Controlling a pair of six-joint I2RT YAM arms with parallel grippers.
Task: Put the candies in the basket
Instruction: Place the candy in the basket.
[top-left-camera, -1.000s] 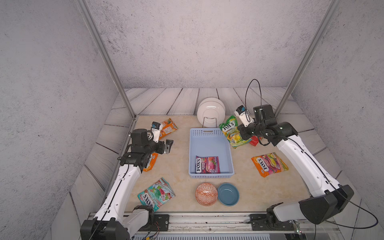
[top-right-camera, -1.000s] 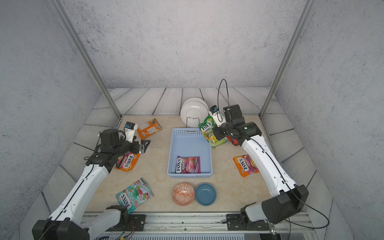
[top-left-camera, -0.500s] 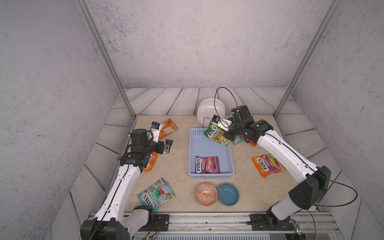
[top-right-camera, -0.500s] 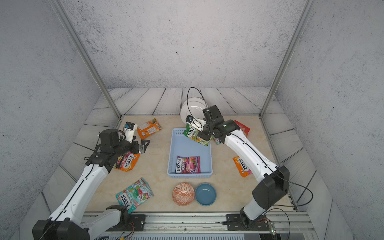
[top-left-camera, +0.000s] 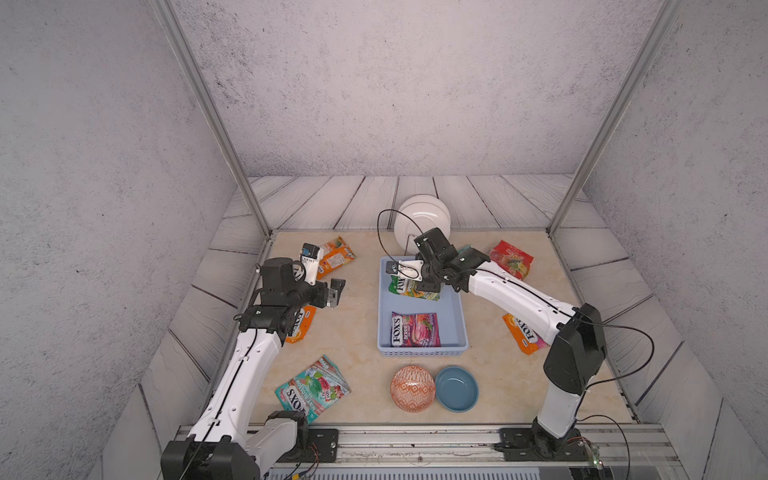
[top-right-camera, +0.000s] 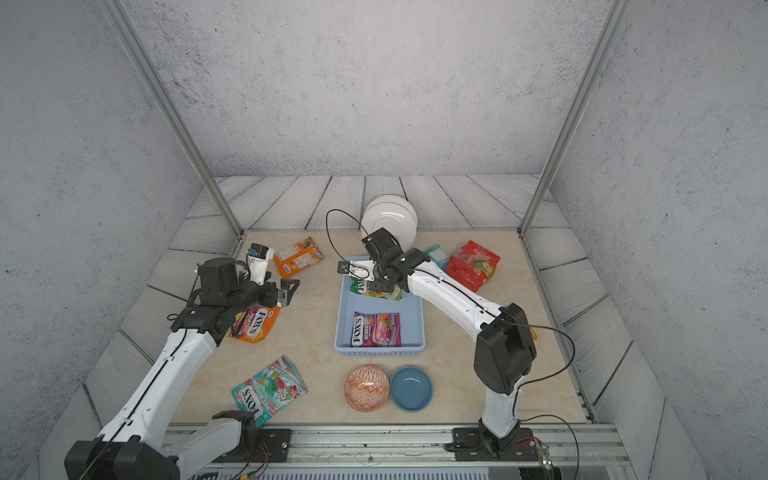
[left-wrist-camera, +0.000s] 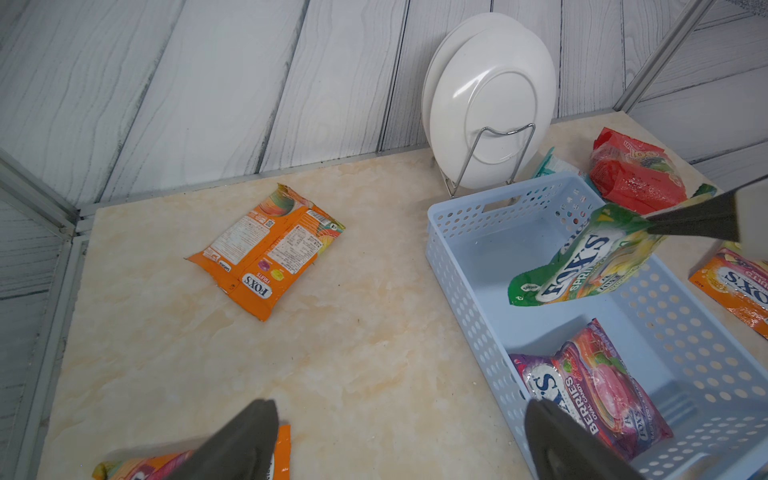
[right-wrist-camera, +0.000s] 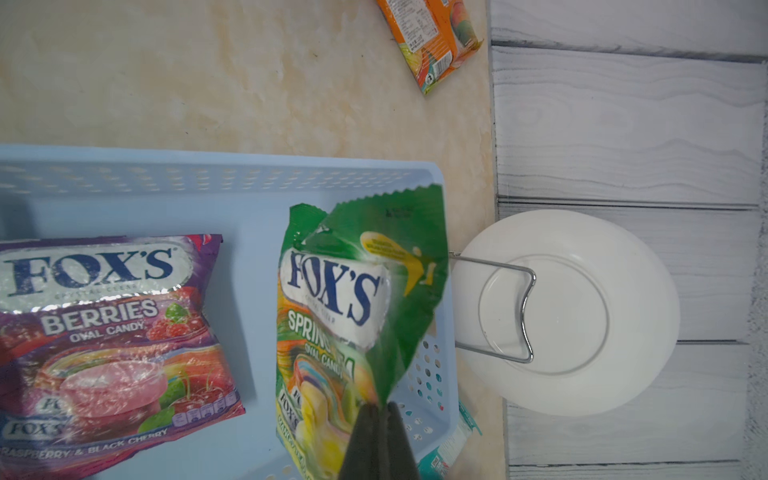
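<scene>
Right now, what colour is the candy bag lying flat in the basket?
Purple bag, clearest in the right wrist view.

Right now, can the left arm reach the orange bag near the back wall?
Probably yes: the left gripper is open and empty, and only bare table lies between it and the orange bag.

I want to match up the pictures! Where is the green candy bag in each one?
In a top view: green bag over the basket's far end.
In a top view: green bag, same spot.
Left wrist view: green bag hanging above the basket.
Right wrist view: green bag between purple bag and white plates.
Shared landmark: the white plates.
</scene>
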